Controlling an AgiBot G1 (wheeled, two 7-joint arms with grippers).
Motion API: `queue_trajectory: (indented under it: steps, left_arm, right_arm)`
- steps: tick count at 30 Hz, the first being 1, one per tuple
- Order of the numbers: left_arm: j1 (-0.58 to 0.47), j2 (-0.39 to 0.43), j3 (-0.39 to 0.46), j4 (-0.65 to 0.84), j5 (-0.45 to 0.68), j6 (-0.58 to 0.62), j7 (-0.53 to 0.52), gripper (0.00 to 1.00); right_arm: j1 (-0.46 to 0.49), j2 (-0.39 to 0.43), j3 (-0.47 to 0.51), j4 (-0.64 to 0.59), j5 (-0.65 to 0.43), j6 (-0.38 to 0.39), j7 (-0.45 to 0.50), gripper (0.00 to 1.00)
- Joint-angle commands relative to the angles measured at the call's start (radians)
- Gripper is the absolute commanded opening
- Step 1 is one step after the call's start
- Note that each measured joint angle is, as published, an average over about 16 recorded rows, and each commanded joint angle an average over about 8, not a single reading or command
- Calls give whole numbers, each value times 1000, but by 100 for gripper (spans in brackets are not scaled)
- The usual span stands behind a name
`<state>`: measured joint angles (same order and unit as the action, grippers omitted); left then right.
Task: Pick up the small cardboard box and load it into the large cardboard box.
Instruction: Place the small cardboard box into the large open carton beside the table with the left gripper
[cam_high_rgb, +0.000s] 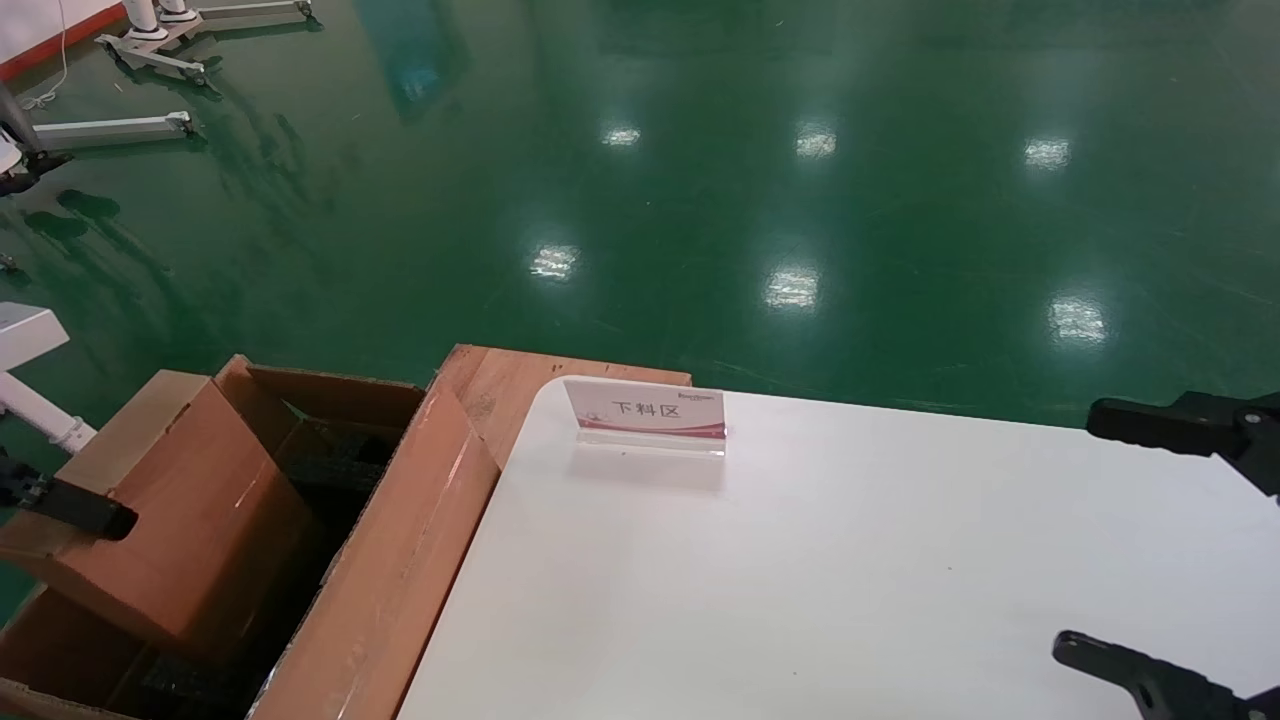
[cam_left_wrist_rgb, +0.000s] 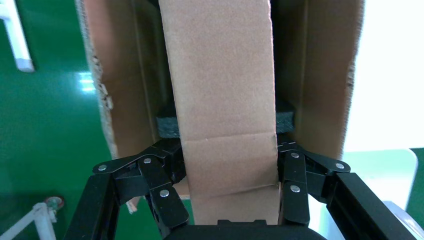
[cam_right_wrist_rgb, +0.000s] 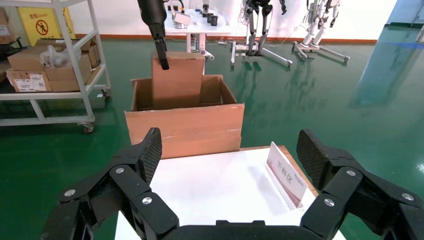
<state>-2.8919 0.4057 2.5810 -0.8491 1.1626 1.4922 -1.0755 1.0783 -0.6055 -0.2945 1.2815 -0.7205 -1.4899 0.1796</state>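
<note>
Small cardboard box: clamped between the jaws of the left gripper, one pad on each broad side; it sits partly down inside the large cardboard box, its upper part above the rim.
Step in hand: loading — the pick is done and the carton is held over or into the opening, not yet let go.
Next move: likely lower it until its far end meets the black foam beyond the jaws, keep it clear of the taped flap, then part the jaws and lift straight out.
Left wrist view: shows the grip itself, the pads pressing the carton's sides, and the foam past its far end; whether the carton already rests on that foam I cannot tell.
Right wrist view: shows from the side how much of the carton stands above the big box's walls, which the left wrist view hides.
Right gripper: jaws wide apart, holding nothing, idle over the white table near the sign.
</note>
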Motion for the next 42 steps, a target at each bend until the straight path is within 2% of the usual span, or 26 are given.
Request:
queue_trajectory:
  steps: [1,22,42]
  left_arm:
    - [2,-12,-20,-14,28,-10,-11,0]
    - [36,-115,-158,-183,265,-81,-136,0]
    - [107,-155,-184,-220,341,-153,-172,0]
  right_arm:
    - [0,0,0,0,0,0,0,100]
    - [0,1,-1,0,1,1,-1,100]
    - [1,1,-2,0,2,1,-1,100]
